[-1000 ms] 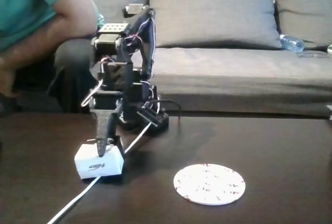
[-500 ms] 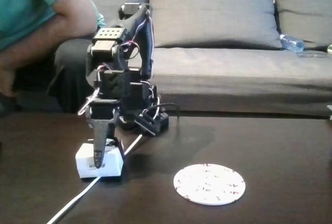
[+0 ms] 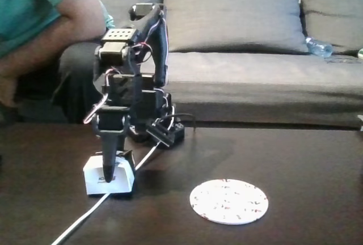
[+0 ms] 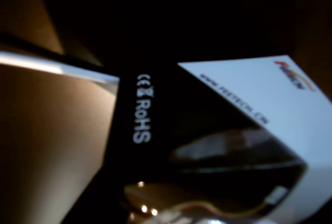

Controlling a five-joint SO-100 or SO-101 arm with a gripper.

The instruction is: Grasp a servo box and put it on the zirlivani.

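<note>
The servo box [image 3: 116, 184], white with dark lettering, stands on the dark table [image 3: 295, 160] at the left in the fixed view. My gripper [image 3: 118, 171] hangs straight down over it. One dark finger [image 3: 108, 163] crosses the box's front face and the other shows behind its top right corner. The jaws press on the box. The zirlivani [image 3: 228, 201], a flat round white speckled disc, lies on the table to the right of the box, apart from it. The wrist view shows the servo box [image 4: 280, 110] very close, its black side marked RoHS beside a white face.
A white cable [image 3: 85, 218] runs from under the box toward the table's front left edge. The arm's base [image 3: 161, 132] sits behind the box. A person in a teal shirt [image 3: 34, 1] sits at the far left. A grey sofa [image 3: 255, 80] with a bottle [image 3: 319, 47] stands behind.
The gripper has come down and turned from slanted to upright; its front finger went from the box's top to over its front face. The box shifted very slightly.
</note>
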